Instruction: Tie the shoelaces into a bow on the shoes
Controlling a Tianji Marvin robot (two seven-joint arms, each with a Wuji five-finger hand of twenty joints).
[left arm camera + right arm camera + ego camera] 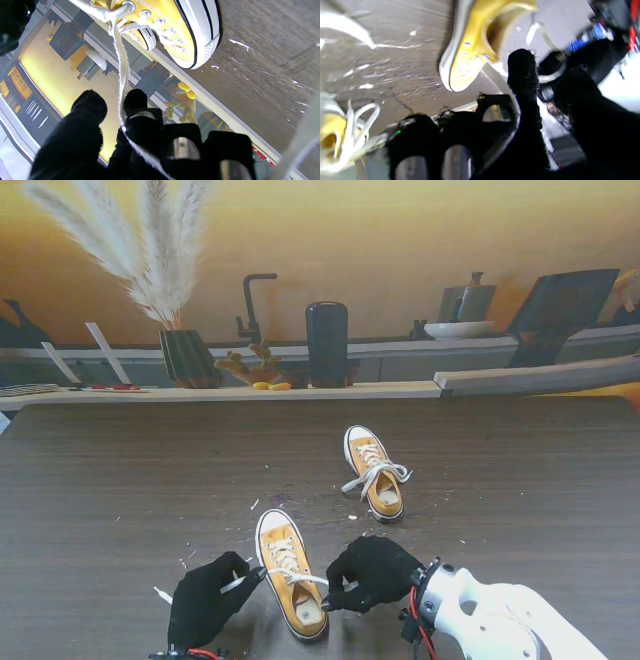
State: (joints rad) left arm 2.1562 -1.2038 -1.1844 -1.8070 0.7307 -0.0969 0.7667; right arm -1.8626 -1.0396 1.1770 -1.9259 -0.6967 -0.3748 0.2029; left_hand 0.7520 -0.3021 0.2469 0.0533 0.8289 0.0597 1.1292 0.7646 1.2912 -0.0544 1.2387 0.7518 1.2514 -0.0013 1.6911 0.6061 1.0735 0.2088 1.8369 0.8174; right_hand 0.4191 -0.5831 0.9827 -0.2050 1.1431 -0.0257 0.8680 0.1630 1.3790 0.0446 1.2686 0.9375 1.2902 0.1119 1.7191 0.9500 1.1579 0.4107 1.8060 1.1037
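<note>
Laces were the business at hand: both black-gloved hands sat close in at the near yellow shoe (290,585), one on each side of it. The left hand (205,600) lay just beside the shoe's left flank, its fingers (140,117) curled in, and a white lace end (122,75) ran taut from the top eyelets straight down between thumb and forefinger, then on across the knuckles. It had that lace pinched. A loose bit of white lace (163,594) stuck out on the table past the outer side of that hand.

The right hand (372,572) pressed against the shoe's right side near the heel opening, fingers bent. From its wrist view, which was blurred, the other lace (500,75) came off the shoe and passed along the inside of the raised thumb (522,75), so it appeared to be held there, though how firmly I cannot tell.

Beyond the right fingertips, well apart and farther from me, stood the second yellow shoe (375,473), its white laces (372,476) lying in loops across the tongue and spilling over the side. Both shoes rested on the dark wood-grain table (120,480), which was flecked with small white scraps around them.
</note>
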